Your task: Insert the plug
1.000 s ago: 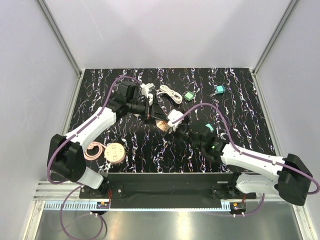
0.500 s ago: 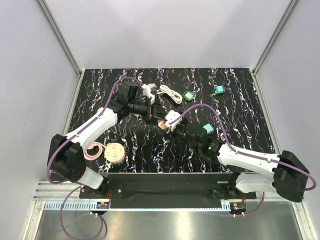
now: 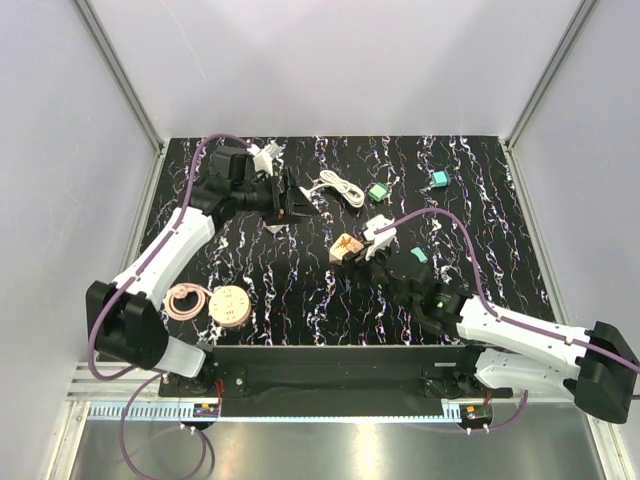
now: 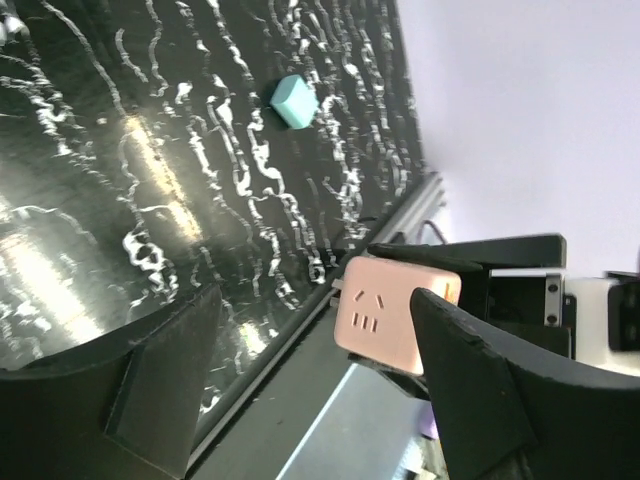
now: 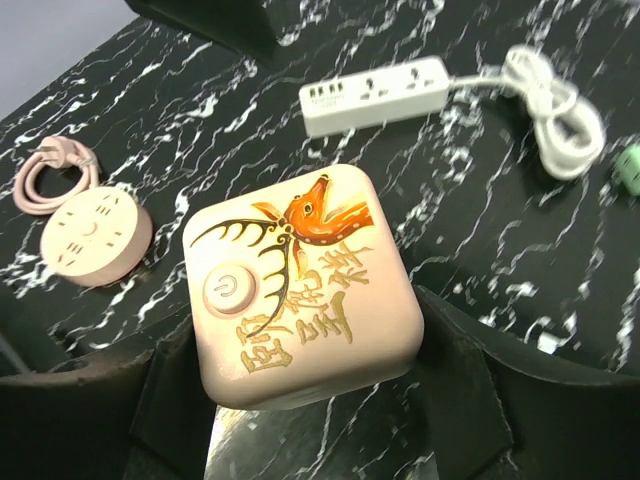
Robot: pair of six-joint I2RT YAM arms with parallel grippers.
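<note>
My right gripper is shut on a pink cube socket and holds it above the table's middle. In the right wrist view the cube shows a deer drawing and a power button, clamped between both fingers. My left gripper is open and empty at the back left, apart from the cube. In the left wrist view the cube's slotted face shows beyond my open fingers. A white power strip lies on the table with its coiled cable.
A round pink power strip with a coiled pink cable lies at the front left. A green cube and a teal cube sit at the back right. The table is black marble with grey walls round it.
My left gripper has drawn back from the cube toward the back left. My right gripper has shifted slightly right with the cube still in it.
</note>
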